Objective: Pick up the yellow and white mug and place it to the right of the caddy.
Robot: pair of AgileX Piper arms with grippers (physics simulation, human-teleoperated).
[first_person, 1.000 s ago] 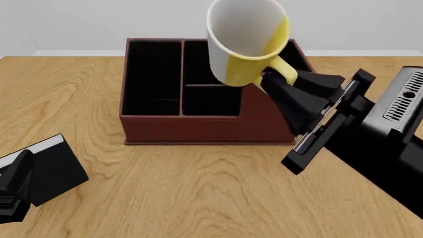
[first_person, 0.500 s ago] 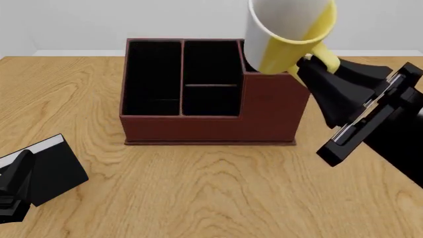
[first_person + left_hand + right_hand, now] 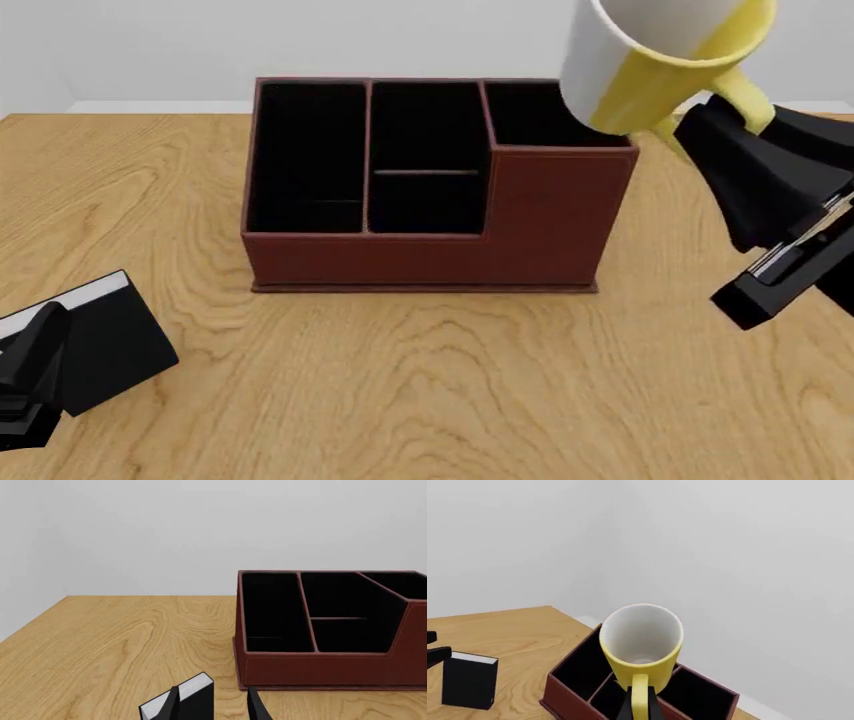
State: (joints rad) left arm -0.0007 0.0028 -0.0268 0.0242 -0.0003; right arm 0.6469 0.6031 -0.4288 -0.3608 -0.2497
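One small yellow and white mug [image 3: 654,60] hangs tilted above the reddish-brown leather-look caddy's [image 3: 427,185] tall right end, its handle pinched in the right gripper [image 3: 705,112]; the left gripper [image 3: 212,707] sits parted, empty.

Front camera sat above arms' side, looked forward and down across counter [image 3: 400,390], caddy [image 3: 427,245] mid-frame. Left wrist camera rode low near counter, faced caddy [image 3: 320,665] and back wall. Right wrist camera rode high, close behind mug [image 3: 642,647], looked down over caddy [image 3: 570,700]. All three shared caddy; black book [image 3: 114,345] showed in each.
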